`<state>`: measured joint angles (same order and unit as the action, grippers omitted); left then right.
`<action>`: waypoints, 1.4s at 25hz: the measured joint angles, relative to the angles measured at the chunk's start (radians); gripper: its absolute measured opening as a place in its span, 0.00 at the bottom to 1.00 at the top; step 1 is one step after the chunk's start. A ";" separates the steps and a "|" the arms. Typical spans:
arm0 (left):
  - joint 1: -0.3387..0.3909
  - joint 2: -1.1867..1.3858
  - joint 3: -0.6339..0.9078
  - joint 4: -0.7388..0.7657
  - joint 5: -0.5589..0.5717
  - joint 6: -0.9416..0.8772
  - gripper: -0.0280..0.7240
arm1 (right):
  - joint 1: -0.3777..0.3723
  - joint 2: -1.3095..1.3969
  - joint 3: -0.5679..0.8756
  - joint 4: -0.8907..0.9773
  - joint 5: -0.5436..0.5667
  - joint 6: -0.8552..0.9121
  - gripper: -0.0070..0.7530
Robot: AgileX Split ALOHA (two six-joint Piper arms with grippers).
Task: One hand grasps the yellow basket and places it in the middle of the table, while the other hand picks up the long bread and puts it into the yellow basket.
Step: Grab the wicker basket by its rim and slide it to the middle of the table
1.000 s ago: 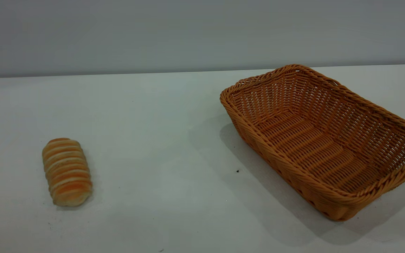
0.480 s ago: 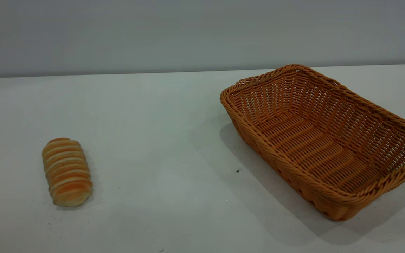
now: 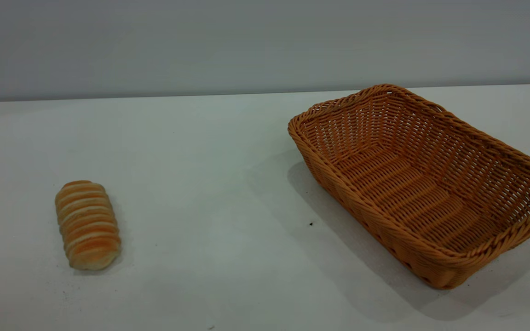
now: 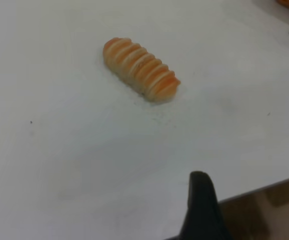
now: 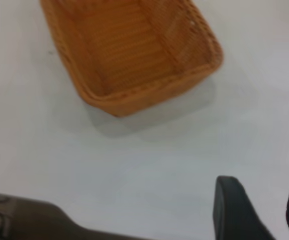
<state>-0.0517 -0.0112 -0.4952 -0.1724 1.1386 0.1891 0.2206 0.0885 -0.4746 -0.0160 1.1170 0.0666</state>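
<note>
Nearest you on the worktop (image 3: 210, 193) lies the long bread (image 3: 88, 224), down at the exterior view's left, flat on its side with its pale stripes running crosswise, nothing touching it. Your left claw (image 4: 200, 210) hangs near the worktop's edge, well apart from the bread; only one dark finger shows in its wrist view, but it stands almost fully open, and it holds nothing you can see. Your right claw (image 5: 258, 207) hovers above bare worktop short of the yellow basket (image 3: 423, 181), its two fingers (image 5: 232, 207) standing apart with clear surface between them, gripping nothing. Farther back and over to the right sits the basket itself, resting on the worktop at an angle, one corner toward the rear wall, its woven interior empty. Bread and basket sit well apart, with a small dark speck (image 3: 311, 224) on the worktop just beside the basket's near wall.
</note>
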 joint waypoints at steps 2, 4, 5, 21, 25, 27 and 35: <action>0.000 0.040 -0.005 0.000 -0.031 -0.027 0.76 | 0.000 0.003 -0.006 0.016 -0.009 0.000 0.33; 0.000 0.101 -0.009 -0.009 -0.106 -0.060 0.75 | 0.000 0.029 -0.010 0.027 -0.028 0.006 0.33; 0.000 0.141 -0.011 -0.018 -0.150 -0.067 0.74 | 0.000 0.052 -0.012 0.028 -0.040 0.008 0.33; 0.000 0.857 -0.011 -0.172 -0.672 -0.030 0.72 | 0.000 0.732 -0.020 0.044 -0.616 0.030 0.70; 0.000 0.914 -0.011 -0.206 -0.735 0.011 0.72 | 0.000 0.895 -0.020 0.057 -0.712 0.145 0.74; 0.000 0.916 -0.011 -0.206 -0.757 0.024 0.72 | 0.000 0.980 -0.020 0.058 -0.735 0.193 0.74; 0.000 0.916 -0.011 -0.207 -0.775 0.046 0.72 | 0.000 1.229 -0.092 0.060 -0.789 0.397 0.75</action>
<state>-0.0517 0.9052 -0.5059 -0.3798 0.3641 0.2355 0.2206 1.3172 -0.5667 0.0437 0.3280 0.4637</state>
